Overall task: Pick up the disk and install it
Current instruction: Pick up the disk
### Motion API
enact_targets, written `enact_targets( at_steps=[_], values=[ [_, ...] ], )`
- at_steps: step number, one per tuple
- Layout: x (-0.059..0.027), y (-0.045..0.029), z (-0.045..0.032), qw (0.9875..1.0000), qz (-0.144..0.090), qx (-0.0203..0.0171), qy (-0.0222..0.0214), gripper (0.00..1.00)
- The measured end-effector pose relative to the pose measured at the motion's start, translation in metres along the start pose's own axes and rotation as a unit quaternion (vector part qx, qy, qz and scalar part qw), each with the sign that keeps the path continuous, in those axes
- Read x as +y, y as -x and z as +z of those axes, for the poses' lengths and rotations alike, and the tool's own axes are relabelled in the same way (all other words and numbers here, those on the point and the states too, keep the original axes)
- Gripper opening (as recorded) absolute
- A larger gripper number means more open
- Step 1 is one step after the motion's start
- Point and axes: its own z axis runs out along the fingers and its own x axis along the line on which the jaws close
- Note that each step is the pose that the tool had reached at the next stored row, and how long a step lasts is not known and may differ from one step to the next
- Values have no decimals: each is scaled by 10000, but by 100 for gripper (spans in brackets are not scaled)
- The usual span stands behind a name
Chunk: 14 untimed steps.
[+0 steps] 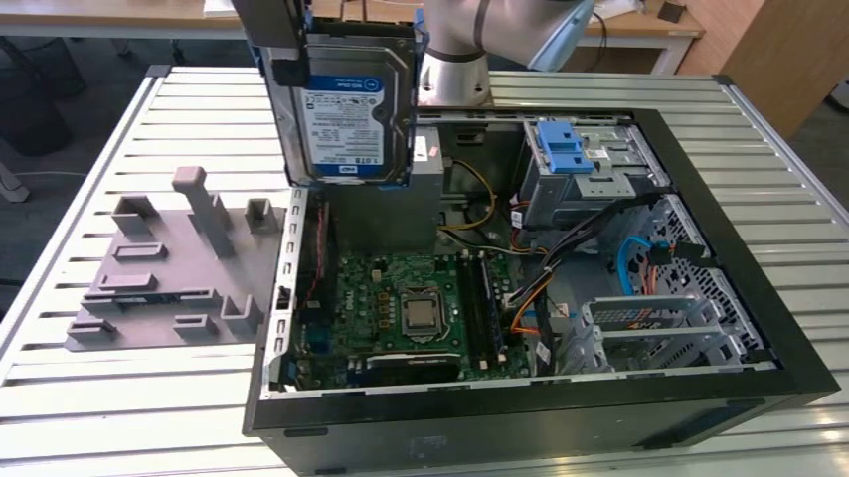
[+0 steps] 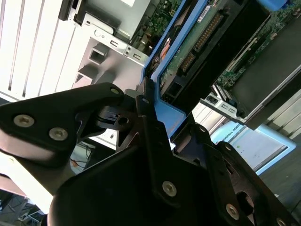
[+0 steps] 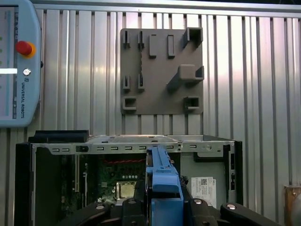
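The disk (image 1: 342,109), a silver-grey hard drive with a white-and-blue label and blue rails, hangs upright above the far edge of the open computer case (image 1: 743,298), toward the exterior view's left. My gripper (image 1: 348,18) is shut on it from above, its dark fingers (image 1: 274,40) clamping the sides. In the second wrist view the black fingers (image 2: 146,108) of the gripper (image 2: 157,120) pinch the disk's blue rail, with the disk's (image 2: 207,42) green circuit-board side beyond. The first wrist view shows the disk (image 3: 162,176) edge-on above the gripper (image 3: 162,207).
A grey fixture plate (image 1: 173,268) with raised blocks lies on the slatted metal table (image 1: 119,417) beside the case. Inside the case are a motherboard (image 1: 398,308), a grey drive cage with a blue latch (image 1: 584,159) and loose cables. A teach pendant (image 3: 19,61) is beside the table.
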Motion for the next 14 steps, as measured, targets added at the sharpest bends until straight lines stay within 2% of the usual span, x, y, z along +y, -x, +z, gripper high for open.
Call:
enact_targets(
  at_steps=[8, 14],
  values=[
    [-222, -9, -9, 10000, 0, 0, 0, 37],
    [-333, -10, -10, 10000, 1, 0, 0, 37]
  ],
)
